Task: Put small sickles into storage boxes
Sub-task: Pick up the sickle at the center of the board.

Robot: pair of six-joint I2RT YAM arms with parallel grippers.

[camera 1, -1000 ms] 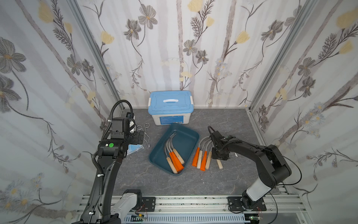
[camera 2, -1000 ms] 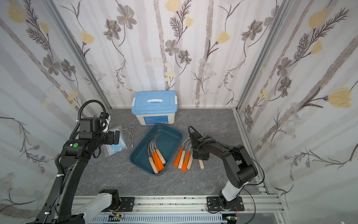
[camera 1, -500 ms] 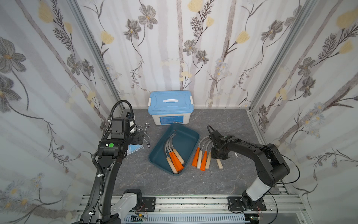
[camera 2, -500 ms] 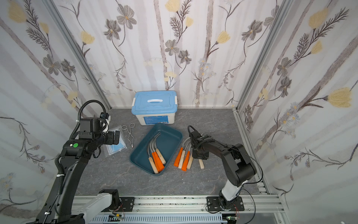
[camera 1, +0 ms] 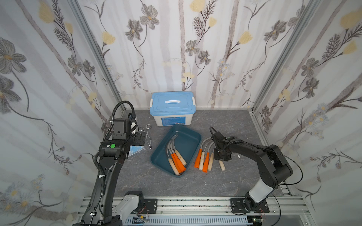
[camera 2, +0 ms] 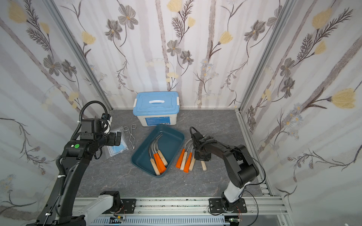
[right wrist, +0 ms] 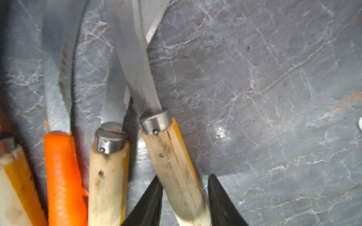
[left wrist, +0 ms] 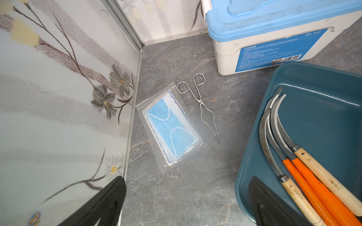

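Since a second ago the right jaws have narrowed around the rightmost sickle (right wrist: 176,166), which lies on the counter (camera 1: 225,185) right of frame centre. One finger (right wrist: 150,195) touches its wooden handle and the other stands just clear, so the jaws are not yet gripping. Four more sickles (camera 1: 205,162) lie just left of it. Four others (camera 1: 177,161) lie in the tray (camera 1: 188,140) at centre. At middle left, the left jaws hang spread wide near the masks (left wrist: 170,127).

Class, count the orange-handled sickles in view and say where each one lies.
4. Two orange-handled sickles lie side by side in the blue tray; two more lie on the table beside it. None seems hidden.
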